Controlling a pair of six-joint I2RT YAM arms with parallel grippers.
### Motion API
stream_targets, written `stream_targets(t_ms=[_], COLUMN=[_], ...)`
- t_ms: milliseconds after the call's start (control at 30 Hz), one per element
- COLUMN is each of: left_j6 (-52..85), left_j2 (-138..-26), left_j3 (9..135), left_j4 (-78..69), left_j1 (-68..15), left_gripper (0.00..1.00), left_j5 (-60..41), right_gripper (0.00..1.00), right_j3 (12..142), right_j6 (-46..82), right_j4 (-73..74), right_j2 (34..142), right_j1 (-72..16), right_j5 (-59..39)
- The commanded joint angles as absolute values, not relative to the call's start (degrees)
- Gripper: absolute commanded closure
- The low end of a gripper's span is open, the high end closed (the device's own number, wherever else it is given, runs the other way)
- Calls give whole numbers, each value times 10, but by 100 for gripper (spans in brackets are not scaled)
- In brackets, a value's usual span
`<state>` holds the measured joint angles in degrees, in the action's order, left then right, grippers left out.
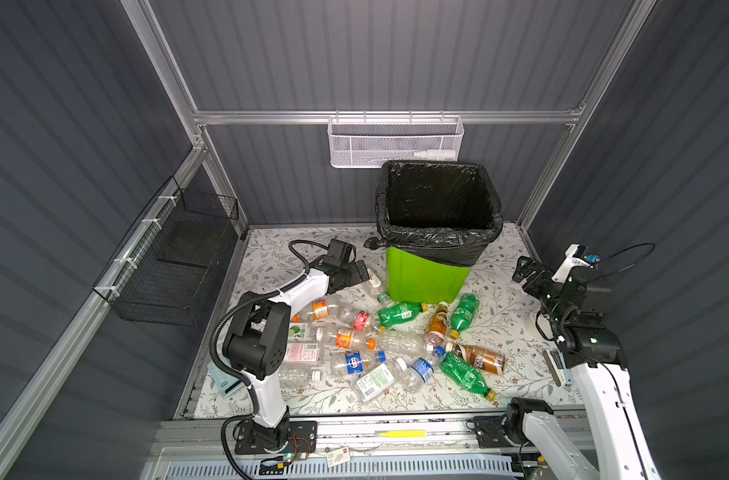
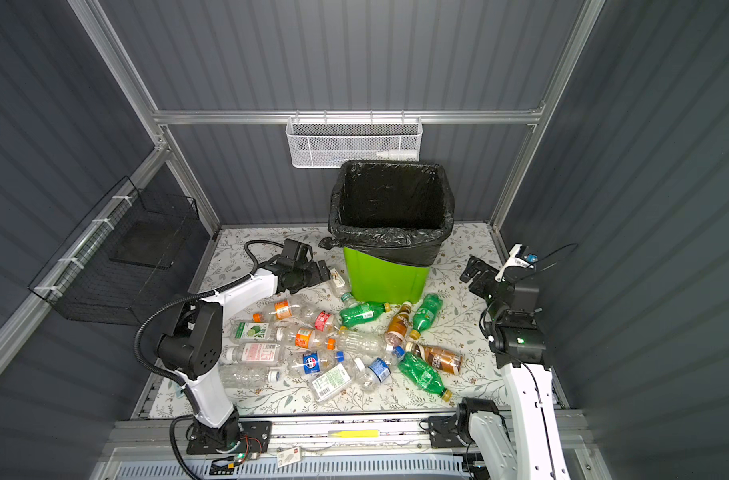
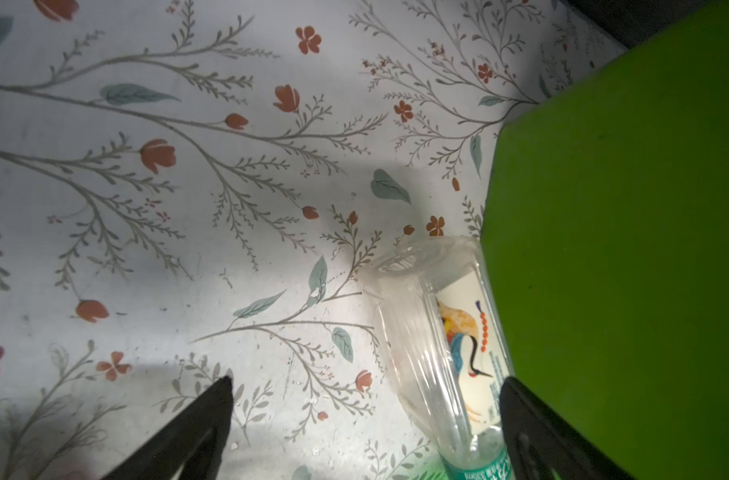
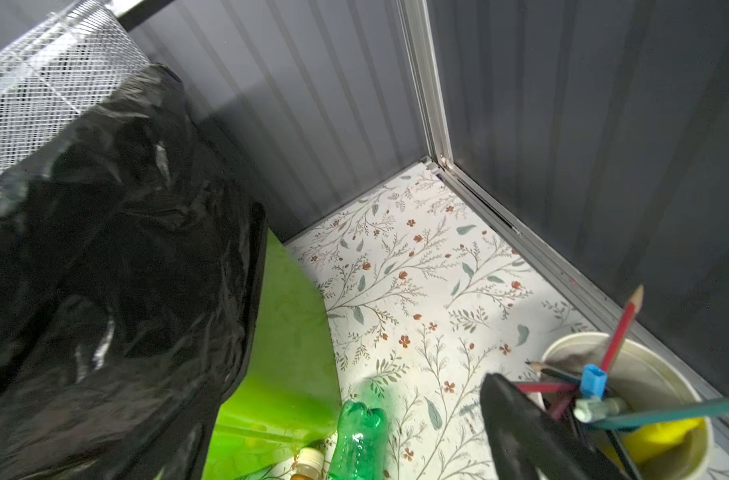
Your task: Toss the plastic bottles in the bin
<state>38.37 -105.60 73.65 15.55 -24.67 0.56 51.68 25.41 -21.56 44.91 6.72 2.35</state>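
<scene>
One clear bottle (image 3: 433,332), seemingly empty, lies just ahead of the spread jaws of the left tool (image 3: 366,380): light, thin-walled, slippery, crushable; take it mid-body.

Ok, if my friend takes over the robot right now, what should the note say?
Left gripper: open, empty, low beside a clear bird-label bottle that lies against the bin's green side.
Right gripper: open, empty, held up on the right near the cup of pencils.
Plastic bottles: heaped on the table in front of the bin.
Done: nothing; no bottle shows inside the bin.
Left: every bottle. The bird-label one looks like the likeliest first pick.
</scene>
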Motion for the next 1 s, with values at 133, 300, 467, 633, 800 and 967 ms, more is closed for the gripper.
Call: stream_targets(t_ms=[133,300,467,633,800,967], left_j6=[435,438,442,449,458,460], left_j2=[-1098,-1129,-1159,-1188,-1200,-1216], left_j3=[790,831,865,890,899,916], left_j4=[163,177,194,208,211,209], left_j1=[-252,-258,-261,-268,-274,-278], left_gripper=[0,0,0,0,0,0], left_j5=[-22,-25,-19,-27,-33,-46], right_gripper=[1,1,1,1,1,1], right_j3=[485,473,460,450,441,428], right_j6=[276,278,281,281,280,284], right_j4=[-209,-201,-198,-198,-199,-198], right_j2=[444,448,446,440,434,424], right_j1=[83,87,89,95,103,108], right_j5=[4,1,0,5,5,7])
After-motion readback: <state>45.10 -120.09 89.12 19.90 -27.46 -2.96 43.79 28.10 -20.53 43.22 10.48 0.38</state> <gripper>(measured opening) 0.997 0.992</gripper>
